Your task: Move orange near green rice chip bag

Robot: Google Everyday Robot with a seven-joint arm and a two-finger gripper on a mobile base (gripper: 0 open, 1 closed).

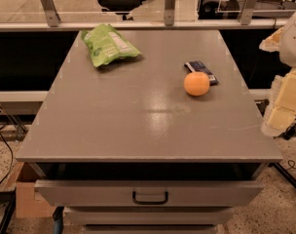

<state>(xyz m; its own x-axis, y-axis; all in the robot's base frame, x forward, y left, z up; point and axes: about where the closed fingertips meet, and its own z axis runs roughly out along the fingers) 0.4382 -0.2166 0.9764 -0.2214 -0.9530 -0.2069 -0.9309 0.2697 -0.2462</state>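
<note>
STEP: I am staging the approach | gripper [286, 101] hanging beside grey bench [138, 130], right edge; jaws' state: I cannot tell | NEXT: grasping small round orange [196, 83], carrying it beside crinkled light-green rice chip bag [108, 45]

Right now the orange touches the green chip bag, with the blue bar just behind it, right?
No: the camera view shows the orange apart from the green rice chip bag, toward the table's right; the blue bar is just behind it. The gripper is off the right edge.
</note>
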